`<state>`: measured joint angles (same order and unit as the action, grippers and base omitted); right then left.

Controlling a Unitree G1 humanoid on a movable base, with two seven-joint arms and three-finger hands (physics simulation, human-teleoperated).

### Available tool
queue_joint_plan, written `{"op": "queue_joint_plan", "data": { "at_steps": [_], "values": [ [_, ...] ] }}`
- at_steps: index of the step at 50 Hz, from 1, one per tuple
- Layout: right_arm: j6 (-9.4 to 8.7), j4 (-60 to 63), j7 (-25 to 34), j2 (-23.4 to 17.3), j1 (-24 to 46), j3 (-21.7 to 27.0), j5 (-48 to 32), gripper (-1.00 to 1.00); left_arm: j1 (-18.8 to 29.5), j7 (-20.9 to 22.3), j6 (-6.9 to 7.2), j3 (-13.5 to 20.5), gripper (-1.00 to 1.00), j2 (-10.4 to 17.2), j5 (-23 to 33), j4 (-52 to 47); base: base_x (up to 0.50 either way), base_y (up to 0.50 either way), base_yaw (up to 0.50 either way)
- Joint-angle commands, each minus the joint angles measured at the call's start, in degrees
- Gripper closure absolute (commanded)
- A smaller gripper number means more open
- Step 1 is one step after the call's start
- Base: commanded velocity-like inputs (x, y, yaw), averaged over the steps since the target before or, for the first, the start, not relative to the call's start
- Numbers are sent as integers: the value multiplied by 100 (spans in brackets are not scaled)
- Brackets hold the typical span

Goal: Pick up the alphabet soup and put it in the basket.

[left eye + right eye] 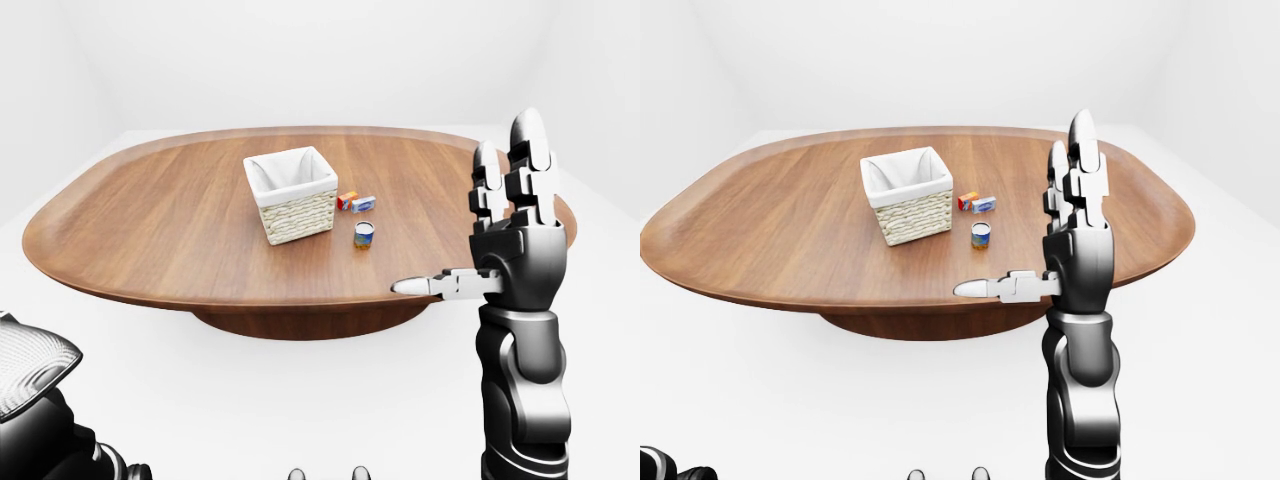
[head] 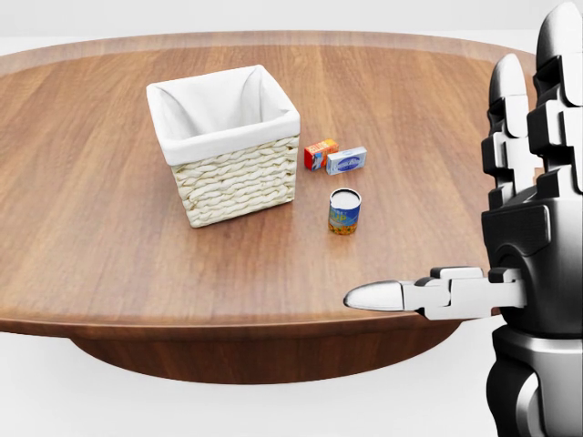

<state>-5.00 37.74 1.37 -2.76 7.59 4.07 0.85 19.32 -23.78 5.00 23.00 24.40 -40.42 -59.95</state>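
Alphabet soup (image 2: 345, 211) is a small smooth can standing upright, long axis vertical, on the wood-grain table (image 2: 91, 237), just right of the woven, cloth-lined basket (image 2: 228, 146) in the head view. Right hand (image 2: 510, 228), raised near the table's near edge, open flat, holding nothing, is the nearer hand; can sits up-left of it. Left hand state: cannot tell.

Right robot hand (image 1: 1072, 235) raised, fingers spread, empty; alphabet soup (image 1: 981, 235) upright on table (image 1: 770, 240), near basket (image 1: 907, 195).

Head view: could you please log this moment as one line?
right hand raised, open | small upright soup can untouched on table | white-lined woven basket empty
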Motion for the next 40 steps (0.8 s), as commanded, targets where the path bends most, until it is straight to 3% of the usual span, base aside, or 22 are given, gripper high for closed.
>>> {"op": "queue_joint_plan", "data": {
  "at_steps": [1,11,14,18,22,23,24,30,33,40],
  "values": [
    [0,-10,4,3,-4,-1,-13,-100,1,0,0,1,-100,-1,2,-5,0,0,0],
    [0,18,170,10,-77,-66,-25,-100,-37,-108,0,-171,-100,114,-37,-5,5,0,0],
    [0,121,58,15,49,44,-25,-100,6,-180,0,-161,-100,14,-146,-5,39,0,0],
    [0,231,41,12,16,-9,-6,-100,-68,-170,0,-248,-100,237,-76,-5,50,0,0],
    [0,65,101,14,-76,-54,-24,-100,-58,-209,0,-269,-100,220,-99,-5,50,0,0],
    [0,-43,131,18,-103,-73,-19,-100,55,-212,0,-41,-100,122,-203,-5,50,0,0],
    [0,-51,135,20,-105,-73,-21,-100,70,-214,0,-20,-100,118,-217,-5,50,0,0],
    [0,-55,119,30,-80,-61,-33,-100,79,-226,0,-50,-100,127,-204,-5,50,0,0],
    [0,-23,127,24,-81,-101,-68,-100,67,-45,0,-72,-100,-3,34,-5,50,0,0],
    [0,-110,162,27,-110,-99,-86,-100,62,-198,0,-96,-100,89,-141,-5,50,0,0]
  ]
}}
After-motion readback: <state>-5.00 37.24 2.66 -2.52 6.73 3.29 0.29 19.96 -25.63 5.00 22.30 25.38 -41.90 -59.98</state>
